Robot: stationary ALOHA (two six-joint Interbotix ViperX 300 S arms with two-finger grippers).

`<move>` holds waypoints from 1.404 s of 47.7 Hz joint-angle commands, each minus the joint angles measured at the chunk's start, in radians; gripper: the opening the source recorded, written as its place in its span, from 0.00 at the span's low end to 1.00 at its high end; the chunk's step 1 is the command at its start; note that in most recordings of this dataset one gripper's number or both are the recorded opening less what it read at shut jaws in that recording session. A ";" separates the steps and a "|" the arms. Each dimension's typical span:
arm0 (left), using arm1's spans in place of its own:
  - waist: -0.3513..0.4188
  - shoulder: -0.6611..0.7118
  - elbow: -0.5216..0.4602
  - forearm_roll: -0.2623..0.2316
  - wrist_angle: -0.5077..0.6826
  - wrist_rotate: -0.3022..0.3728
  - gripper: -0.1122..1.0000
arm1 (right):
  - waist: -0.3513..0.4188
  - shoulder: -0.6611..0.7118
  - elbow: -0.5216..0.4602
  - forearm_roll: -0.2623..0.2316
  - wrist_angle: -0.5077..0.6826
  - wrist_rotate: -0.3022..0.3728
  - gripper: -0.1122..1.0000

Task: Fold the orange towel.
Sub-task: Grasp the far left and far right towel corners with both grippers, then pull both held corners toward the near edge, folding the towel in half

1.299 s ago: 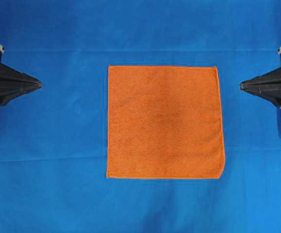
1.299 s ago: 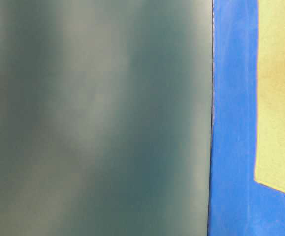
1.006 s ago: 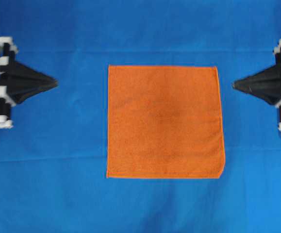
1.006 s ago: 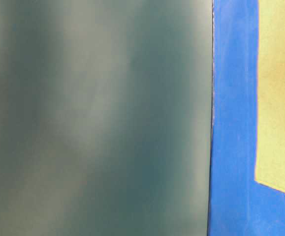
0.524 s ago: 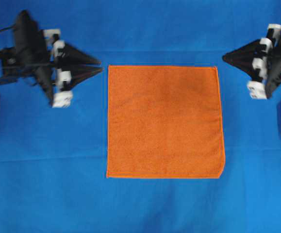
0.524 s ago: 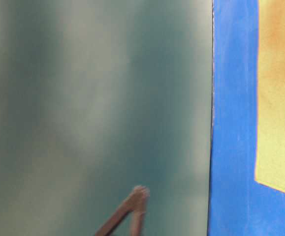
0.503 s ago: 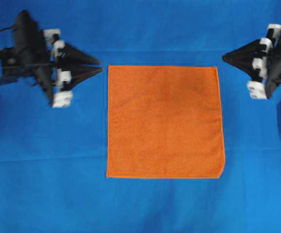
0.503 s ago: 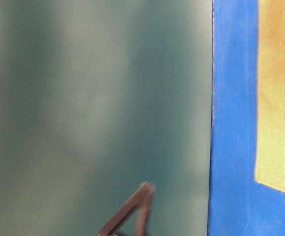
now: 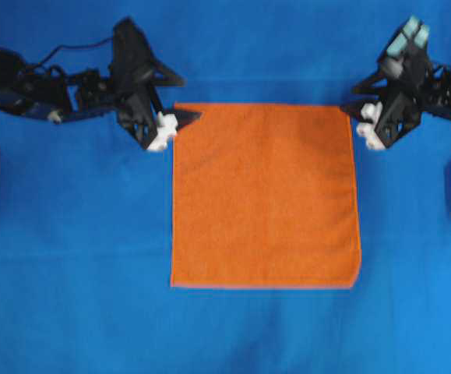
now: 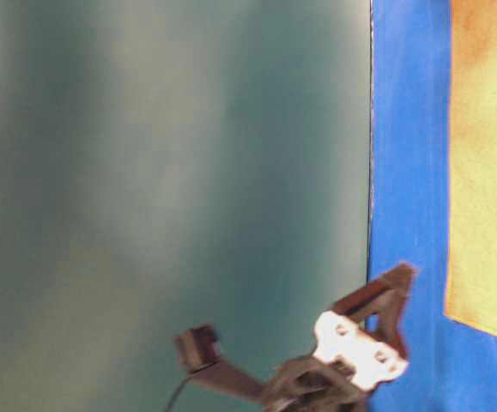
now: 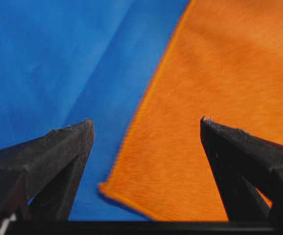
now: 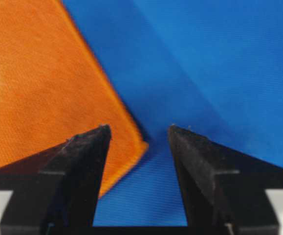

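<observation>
Two tools are gaping over the orange towel's [image 9: 264, 195] far corners: left tool [image 11: 146, 127] wide, right tool [image 12: 137, 134] narrower; either risks pinching the blue cloth [image 9: 69, 257] too.

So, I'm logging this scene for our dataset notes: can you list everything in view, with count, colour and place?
Square orange microfibre towel: one, bright orange, lying flat and unfolded mid-table.
Blue table cloth: one, blue, covering the whole surface under the towel.
Left gripper: one, black with white parts, open, at the towel's far corner on the overhead view's left; in its wrist view the fingers straddle that corner.
Right gripper: one, black with white parts, open, at the towel's far corner on the overhead view's right; its wrist view shows the corner between the fingers.
</observation>
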State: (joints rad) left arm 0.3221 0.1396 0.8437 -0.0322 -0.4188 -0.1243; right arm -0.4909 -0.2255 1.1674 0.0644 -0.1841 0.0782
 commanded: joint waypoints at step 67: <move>-0.008 -0.051 -0.060 0.002 0.169 0.103 0.13 | 0.020 -0.049 -0.006 -0.025 -0.002 0.003 0.11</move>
State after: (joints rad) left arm 0.3114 0.1150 0.8007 -0.0322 -0.2500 -0.0261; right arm -0.4709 -0.2470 1.1628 0.0353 -0.1856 0.0798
